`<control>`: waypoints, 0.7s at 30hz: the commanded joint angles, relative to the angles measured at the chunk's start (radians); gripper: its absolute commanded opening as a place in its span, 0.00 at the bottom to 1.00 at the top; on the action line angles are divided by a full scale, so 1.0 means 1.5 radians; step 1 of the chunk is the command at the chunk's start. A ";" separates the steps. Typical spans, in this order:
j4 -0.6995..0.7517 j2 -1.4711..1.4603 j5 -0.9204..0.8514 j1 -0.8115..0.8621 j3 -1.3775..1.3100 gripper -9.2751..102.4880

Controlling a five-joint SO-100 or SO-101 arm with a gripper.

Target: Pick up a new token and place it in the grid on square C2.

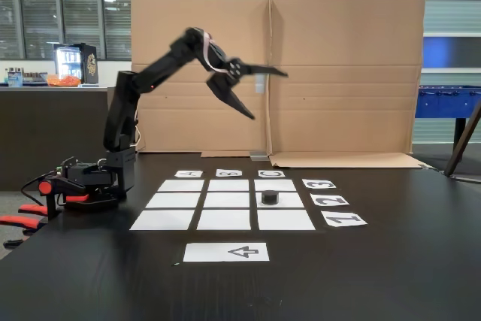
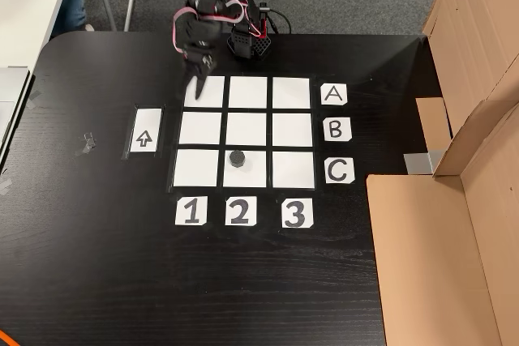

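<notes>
The token (image 1: 270, 198) (image 2: 237, 158), a short black cylinder, stands upright on square C2 (image 1: 290, 201) (image 2: 253, 171) of the grid (image 1: 228, 200) (image 2: 247, 130), where the C label meets the 2 label. My gripper (image 1: 269, 95) hangs high in the air, open, with nothing between its widely spread fingers. In the fixed view from above, the gripper (image 2: 197, 79) is over the outer edge of the A1 cell, near the arm's base, well apart from the token. The other eight cells are bare.
A white sheet with an arrow (image 1: 226, 252) (image 2: 144, 138) lies beside the grid. A cardboard wall (image 1: 338, 73) (image 2: 454, 224) stands along the far table side. The arm's base (image 1: 90, 182) (image 2: 250, 38) sits at the table edge by row A.
</notes>
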 commanded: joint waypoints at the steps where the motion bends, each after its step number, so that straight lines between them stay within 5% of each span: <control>1: -0.005 0.096 -0.029 0.051 0.024 0.56; 21: -0.214 0.496 -0.095 0.436 0.412 0.55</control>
